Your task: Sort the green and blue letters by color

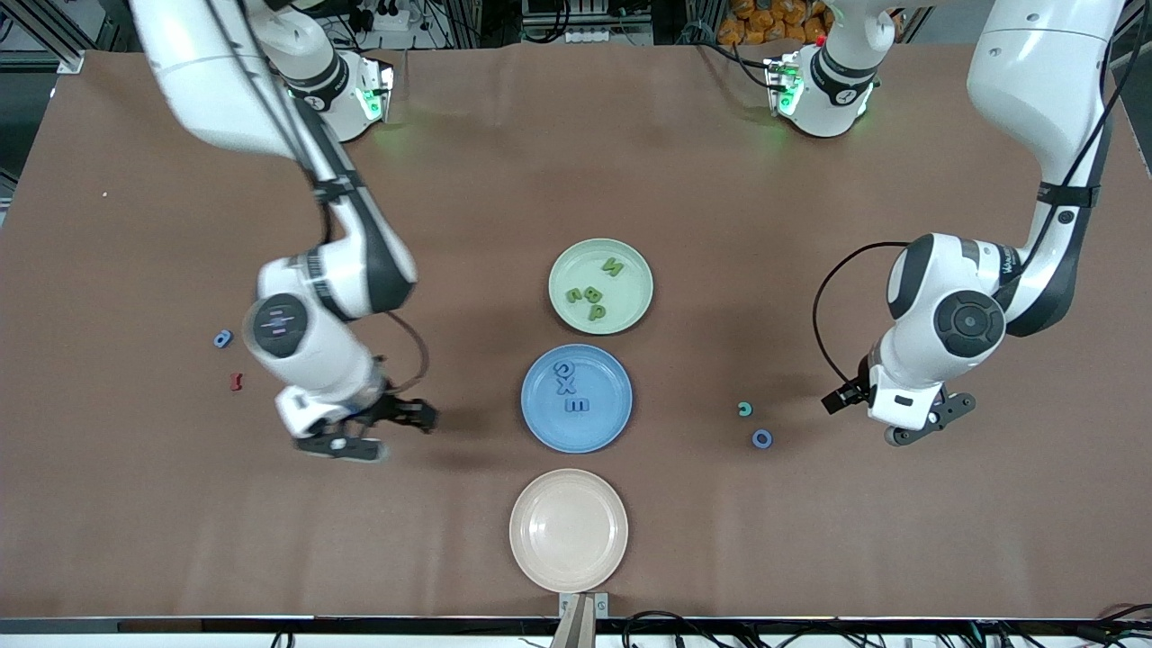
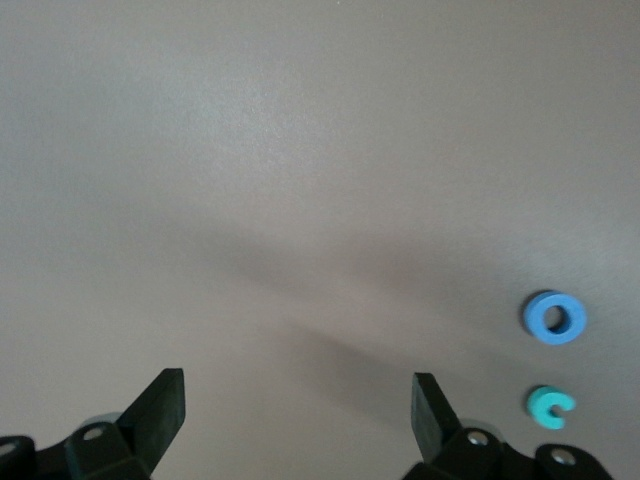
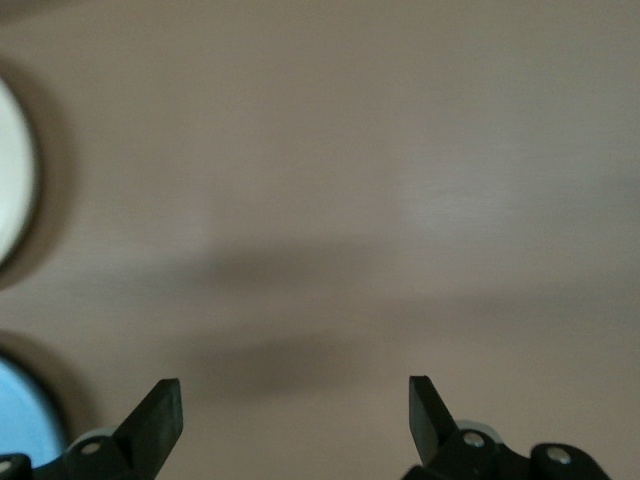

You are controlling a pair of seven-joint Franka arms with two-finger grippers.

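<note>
Both pincers hang over bare brown worktop (image 1: pixel 135 504) with their jaws spread wide and nothing between them.

The right pincer (image 1: pixel 378 430) (image 3: pixel 295 415) is over the worktop toward the right arm's end, level with the blue plate (image 1: pixel 576 398), which lies just toward the middle from it. In the right wrist view the rims of the blue plate (image 3: pixel 20 420) and the cream plate (image 3: pixel 12 175) show at the edge. Away from that pincer, toward the right arm's end, lie a small blue ring (image 1: pixel 222 338) and a dark red letter (image 1: pixel 237 382).

The left pincer (image 1: pixel 931 421) (image 2: pixel 298 410) is over the worktop toward the left arm's end. Near it, on the side toward the plates, sit a teal C (image 1: pixel 744 409) (image 2: pixel 550 407) and a blue O (image 1: pixel 761 438) (image 2: pixel 554 317), close together but apart.

The three plates lie in a row midway between the pincers. The green plate (image 1: pixel 601 286), farthest from the front camera, carries the green letters: N (image 1: pixel 612 266), B (image 1: pixel 592 293), P (image 1: pixel 597 311) and one more green piece (image 1: pixel 572 294) beside the B. The blue plate carries the blue letters G (image 1: pixel 563 369), X (image 1: pixel 565 387) and m (image 1: pixel 577 406). The cream plate (image 1: pixel 569 529), nearest the camera, has no letters on it
</note>
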